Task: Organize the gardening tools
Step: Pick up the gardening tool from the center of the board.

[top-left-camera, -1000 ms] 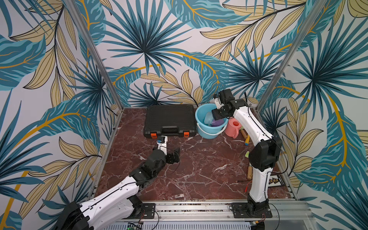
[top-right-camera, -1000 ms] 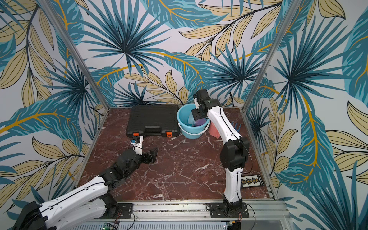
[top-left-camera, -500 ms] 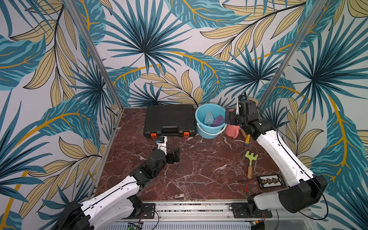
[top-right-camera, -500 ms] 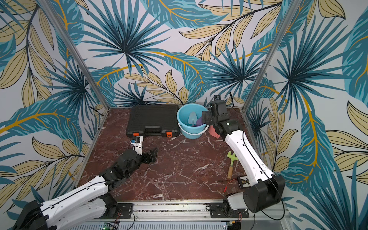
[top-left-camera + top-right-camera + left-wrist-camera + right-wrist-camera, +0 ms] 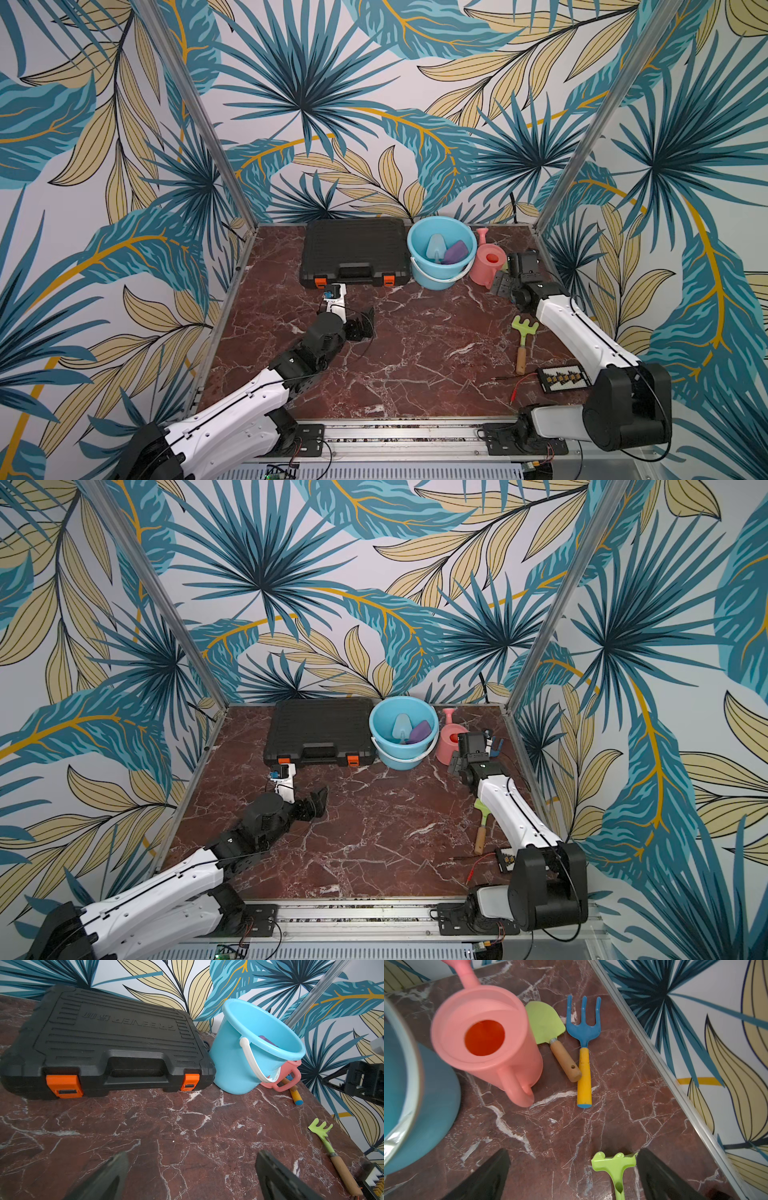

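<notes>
- Pale trowel (image 5: 435,248) and purple shovel (image 5: 456,251) stand inside the bucket (image 5: 432,277).
- Watering can (image 5: 512,1053) sits just beside the bucket; green trowel (image 5: 548,1026) and blue fork (image 5: 584,1053) lie to the right of it, by the tabletop (image 5: 415,353) edge.
- Rake (image 5: 524,328) lies apart from the bucket.
- Left jaws and right jaws are spread, empty.

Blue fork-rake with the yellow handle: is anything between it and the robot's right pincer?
Nothing visible does: in the right wrist view only bare tabletop lies between the open right pincer and the blue fork-rake. The green trowel touches its handle at one side; the green rake lies by one finger.
</notes>
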Tool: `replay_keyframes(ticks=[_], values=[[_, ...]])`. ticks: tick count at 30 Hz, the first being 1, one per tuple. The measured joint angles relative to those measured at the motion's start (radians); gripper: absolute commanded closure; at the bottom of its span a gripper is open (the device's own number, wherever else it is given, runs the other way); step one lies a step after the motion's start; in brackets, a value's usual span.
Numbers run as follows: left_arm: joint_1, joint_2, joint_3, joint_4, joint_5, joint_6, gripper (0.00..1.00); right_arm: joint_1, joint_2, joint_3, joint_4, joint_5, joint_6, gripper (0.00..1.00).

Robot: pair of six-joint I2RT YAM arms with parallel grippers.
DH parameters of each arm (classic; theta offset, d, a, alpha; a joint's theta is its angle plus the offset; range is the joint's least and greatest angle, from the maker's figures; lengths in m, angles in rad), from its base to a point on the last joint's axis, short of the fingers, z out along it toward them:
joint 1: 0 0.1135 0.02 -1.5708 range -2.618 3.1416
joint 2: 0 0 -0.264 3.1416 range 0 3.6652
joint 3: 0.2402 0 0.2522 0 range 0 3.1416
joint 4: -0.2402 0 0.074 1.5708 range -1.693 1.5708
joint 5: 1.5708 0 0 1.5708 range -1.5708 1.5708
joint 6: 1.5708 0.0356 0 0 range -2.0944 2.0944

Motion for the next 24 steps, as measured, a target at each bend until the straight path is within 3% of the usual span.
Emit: replay_keyframes(ticks=[9,14,20,24], values=[[0.0,0.0,0.0,0.0,0.001,0.0,0.0,-0.033,-0.068,-0.159,-0.026,-0.021,0.129,0.0],[0.0,0.0,0.0,-0.001,0.004,0.0,0.0,-0.042,-0.169,-0.268,-0.053,-0.085,0.213,0.01],[0.0,0.0,0.0,-0.006,0.005,0.0,0.0,-0.046,-0.176,-0.374,-0.046,-0.207,0.316,0.07],[0.0,0.0,0.0,-0.007,0.006,0.0,0.0,-0.049,-0.198,-0.413,-0.022,-0.205,0.357,0.06]])
